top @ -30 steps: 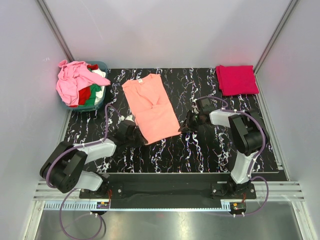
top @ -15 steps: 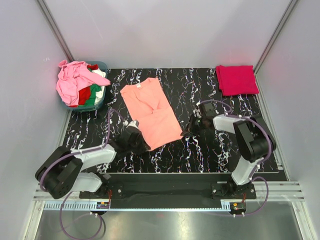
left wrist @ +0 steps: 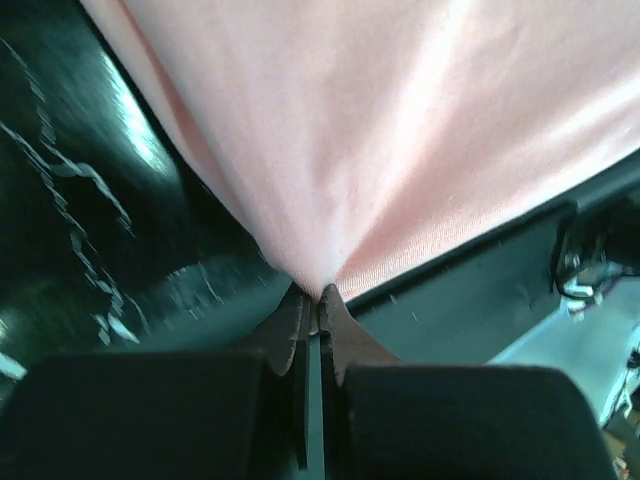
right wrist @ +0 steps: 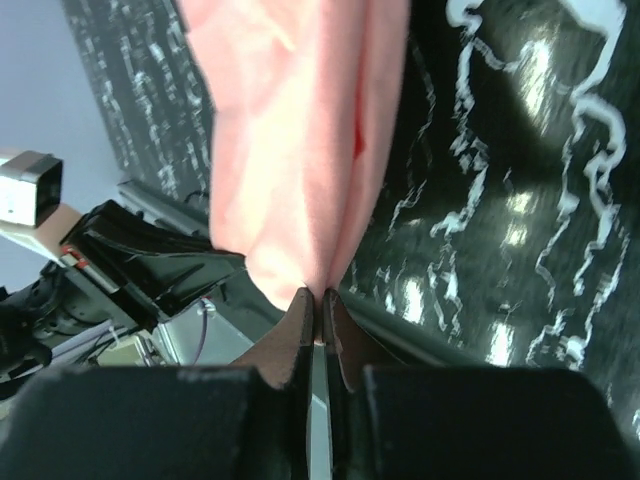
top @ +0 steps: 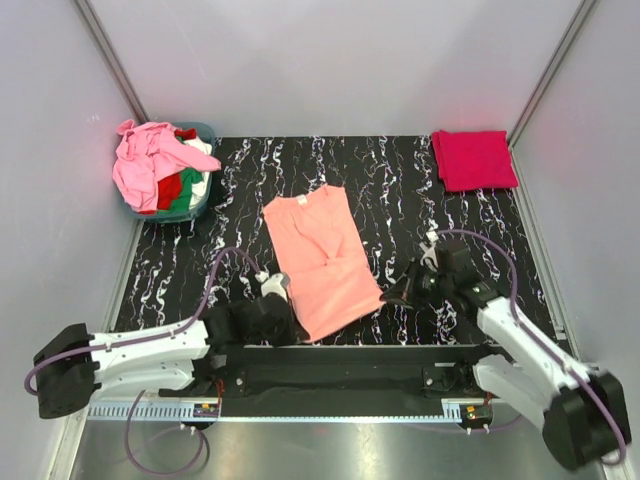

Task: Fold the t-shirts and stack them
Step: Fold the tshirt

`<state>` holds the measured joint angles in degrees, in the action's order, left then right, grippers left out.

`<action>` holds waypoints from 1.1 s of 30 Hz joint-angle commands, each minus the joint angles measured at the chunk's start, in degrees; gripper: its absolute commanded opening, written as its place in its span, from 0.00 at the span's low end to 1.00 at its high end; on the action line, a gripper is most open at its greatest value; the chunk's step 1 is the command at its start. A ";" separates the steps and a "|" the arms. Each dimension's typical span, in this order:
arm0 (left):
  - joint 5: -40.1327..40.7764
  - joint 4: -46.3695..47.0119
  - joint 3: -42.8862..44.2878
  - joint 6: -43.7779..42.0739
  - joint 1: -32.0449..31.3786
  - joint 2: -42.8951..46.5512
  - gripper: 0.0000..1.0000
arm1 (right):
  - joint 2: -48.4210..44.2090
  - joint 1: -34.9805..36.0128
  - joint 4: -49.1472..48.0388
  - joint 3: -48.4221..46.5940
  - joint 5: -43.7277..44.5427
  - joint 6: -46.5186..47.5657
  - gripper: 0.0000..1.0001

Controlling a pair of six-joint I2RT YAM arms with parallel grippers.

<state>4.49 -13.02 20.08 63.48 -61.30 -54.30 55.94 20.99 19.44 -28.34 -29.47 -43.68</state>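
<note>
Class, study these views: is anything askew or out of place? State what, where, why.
The salmon-orange t-shirt lies crooked, slanted to the table edges, near corners pinched by left gripper and right gripper. Far left, unfolded shirts spill over the teal tub's rim.

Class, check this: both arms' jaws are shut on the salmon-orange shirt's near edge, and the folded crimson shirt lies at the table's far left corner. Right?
Not quite: the folded crimson shirt lies at the far right corner, as the top external view shows. The left jaws and right jaws are indeed shut on the salmon-orange shirt at its near edge.
</note>
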 commanded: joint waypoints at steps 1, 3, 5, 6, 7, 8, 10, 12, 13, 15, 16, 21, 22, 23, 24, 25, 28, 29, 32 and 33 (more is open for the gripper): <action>6.84 -12.36 5.31 6.73 -6.54 2.97 0.00 | -11.42 0.36 11.63 -0.14 1.79 -3.69 0.00; 9.12 -14.48 8.55 9.54 -11.11 3.41 0.00 | -15.67 0.45 15.69 -0.66 2.22 -4.48 0.00; 10.79 -16.95 12.24 11.04 -14.70 3.07 0.00 | -20.60 0.45 20.88 -1.89 2.23 -5.10 0.00; 11.32 -17.74 13.66 11.74 -15.60 2.28 0.00 | -21.83 0.36 22.64 -2.33 2.31 -5.19 0.00; 11.76 -19.40 15.15 12.01 -16.30 1.92 0.00 | -23.84 0.36 25.79 -3.38 2.49 -5.27 0.00; 12.64 -20.29 16.73 12.19 -17.44 1.31 0.00 | -24.65 0.36 27.30 -3.91 2.67 -5.27 0.00; 13.35 -23.00 21.13 12.10 -17.98 -0.18 0.00 | -26.58 0.36 31.16 -6.10 3.63 -5.27 0.00; 14.40 -24.68 24.30 11.75 -18.16 -1.15 0.00 | -27.11 0.36 33.02 -8.82 5.73 -5.54 0.00; 14.75 -25.21 25.09 11.84 -18.16 -1.33 0.00 | -27.03 0.45 34.33 -9.71 6.53 -5.45 0.00; 16.33 -26.53 26.77 11.40 -18.16 -1.24 0.00 | -26.07 0.36 35.05 -12.51 8.54 -5.01 0.00; 17.56 -26.97 27.21 11.31 -18.16 -1.24 0.00 | -24.41 0.36 34.96 -13.31 8.99 -4.84 0.00; 22.05 -32.24 31.07 9.39 -16.84 -1.33 0.03 | -17.46 0.36 32.51 -19.46 12.85 -1.94 0.00; 22.83 -32.60 31.51 8.86 -16.23 -1.16 0.03 | -14.84 0.45 31.28 -20.26 13.21 -1.50 0.00; 22.84 -32.69 31.86 8.24 -14.57 -0.81 0.03 | -13.42 0.36 30.58 -21.14 13.30 -1.15 0.00; 22.67 -32.25 31.95 6.41 -13.42 -0.63 0.03 | -10.71 0.28 29.18 -22.71 13.39 -0.45 0.00; 22.14 -31.99 31.87 5.61 -11.32 -0.45 0.03 | -9.37 0.36 28.38 -23.51 13.39 -0.09 0.00; 20.39 -30.05 31.69 2.09 -6.84 0.25 0.03 | -4.45 0.45 25.92 -26.32 13.83 1.05 0.00; 20.12 -29.62 31.69 0.52 -5.86 0.25 0.03 | -3.31 0.36 25.30 -27.64 14.18 1.40 0.00; 18.37 -28.12 31.87 -2.82 -1.20 -0.01 0.03 | 1.79 0.36 23.10 -29.84 14.44 2.46 0.00; 17.92 -27.42 31.95 -3.71 0.03 -0.19 0.02 | 4.41 0.36 21.88 -31.24 14.44 2.90 0.00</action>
<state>22.31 -41.15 49.89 65.69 -64.38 -55.46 56.80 21.39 46.44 -54.98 -18.68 -43.62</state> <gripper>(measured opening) 0.036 0.084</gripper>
